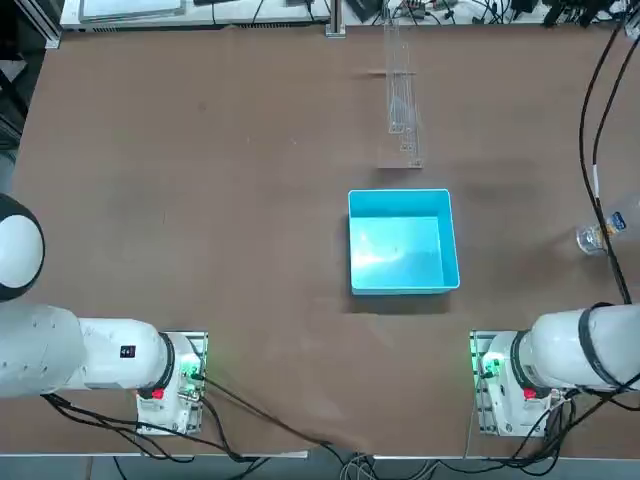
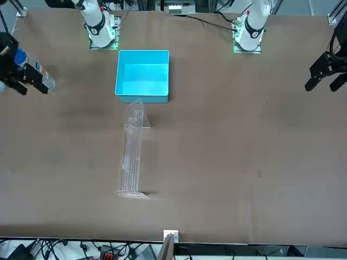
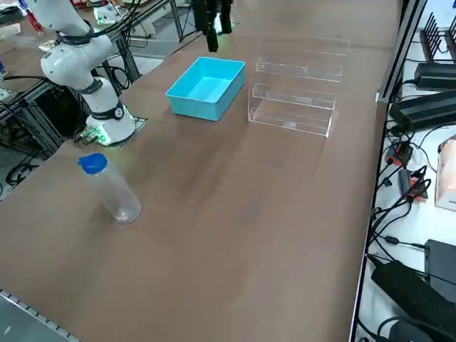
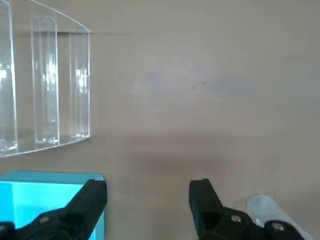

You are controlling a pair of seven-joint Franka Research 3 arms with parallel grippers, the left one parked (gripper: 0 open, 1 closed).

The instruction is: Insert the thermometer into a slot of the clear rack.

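The clear rack (image 1: 403,100) stands at the table's far side, its length running away from me; it also shows as the clear rack (image 2: 132,154), the clear rack (image 3: 293,96) and the clear rack (image 4: 47,82). I cannot make out the thermometer in any view. My right gripper (image 4: 148,196) hangs open above the table's right side with nothing between its fingers. In the front view the right gripper (image 2: 24,84) is near the left edge, over the small bottle.
An open bright-blue box (image 1: 402,241) sits mid-table, just in front of the rack. A small clear bottle (image 3: 112,191) with a blue cap stands upright near the right edge, far below my right gripper. Cables run beyond the far and right edges.
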